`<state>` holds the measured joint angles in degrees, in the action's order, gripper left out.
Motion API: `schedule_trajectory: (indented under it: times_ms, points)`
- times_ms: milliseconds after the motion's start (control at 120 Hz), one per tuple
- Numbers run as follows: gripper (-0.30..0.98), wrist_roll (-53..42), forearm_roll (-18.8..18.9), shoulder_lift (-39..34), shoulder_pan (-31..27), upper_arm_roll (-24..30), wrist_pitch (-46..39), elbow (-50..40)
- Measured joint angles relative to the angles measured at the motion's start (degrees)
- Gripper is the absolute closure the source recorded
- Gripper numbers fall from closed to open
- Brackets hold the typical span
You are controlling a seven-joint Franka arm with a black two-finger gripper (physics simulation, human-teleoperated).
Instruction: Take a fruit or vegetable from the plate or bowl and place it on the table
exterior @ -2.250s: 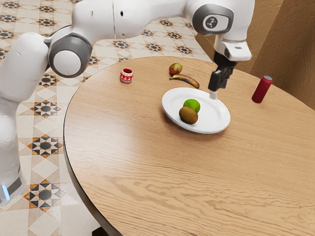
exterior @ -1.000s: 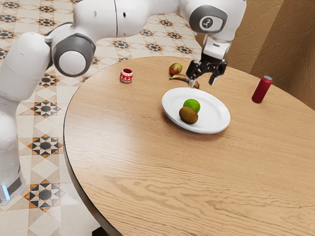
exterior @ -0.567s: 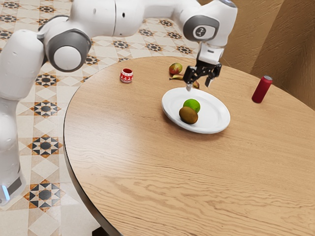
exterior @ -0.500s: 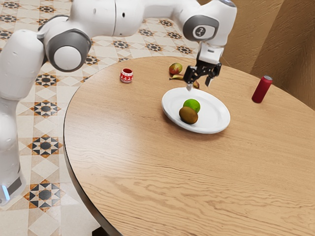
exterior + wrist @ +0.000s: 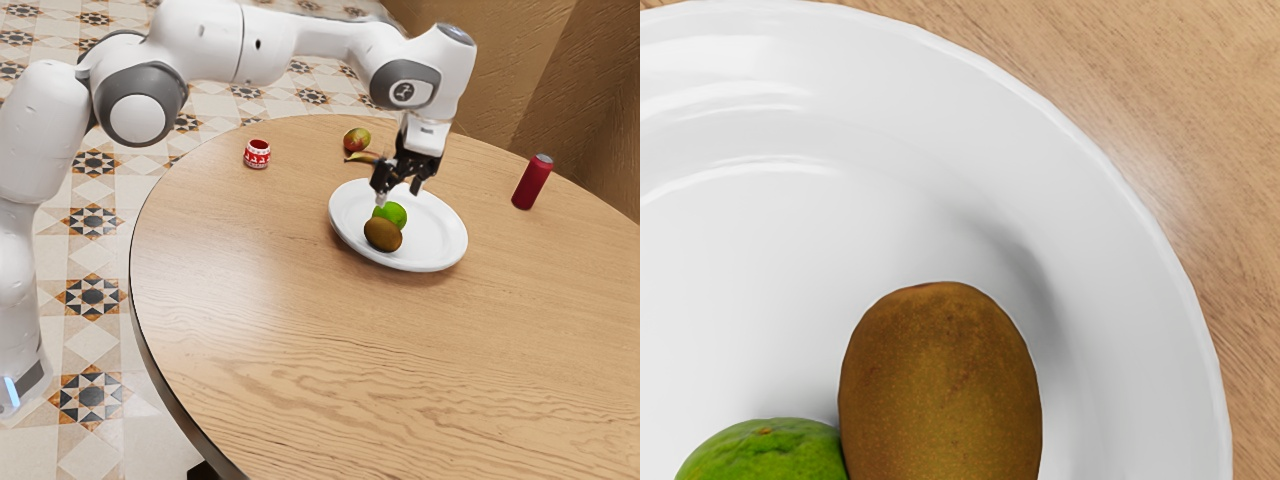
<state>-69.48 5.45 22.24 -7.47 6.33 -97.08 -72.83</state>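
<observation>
Claw point(image 5: 400, 192) spread wide above white plate point(image 5: 440, 240). Kiwi point(image 5: 383, 235), seven o'clock from lime point(image 5: 395, 214) in exterior view, likely light, firm: grip across its narrower sides.

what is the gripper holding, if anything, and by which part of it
Nothing is held; the open gripper is above the plate, where the lime and kiwi lie.

Exterior view: part of banana point(image 5: 360, 157) hidden behind gripper point(image 5: 399, 195); lime point(image 5: 394, 214) partly behind kiwi point(image 5: 383, 236) and one fingertip (whether fingertip touches lime, can't tell). Pattern on red-and-white cup point(image 5: 257, 155) too small to make out. Table point(image 5: 320, 350) cut off by right and lower edges, arm point(image 5: 260, 45) by left and top. Wrist view: kiwi, lime and plate point(image 5: 1100, 220) cut off by picture's edge.
</observation>
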Motion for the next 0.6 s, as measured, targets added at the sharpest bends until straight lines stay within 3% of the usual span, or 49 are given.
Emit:
schedule_trajectory:
  times_ms: [600]
  points:
    - [0.0,-1.9,-0.1,0.7,0.0,0.1,-2.4,-3.2]
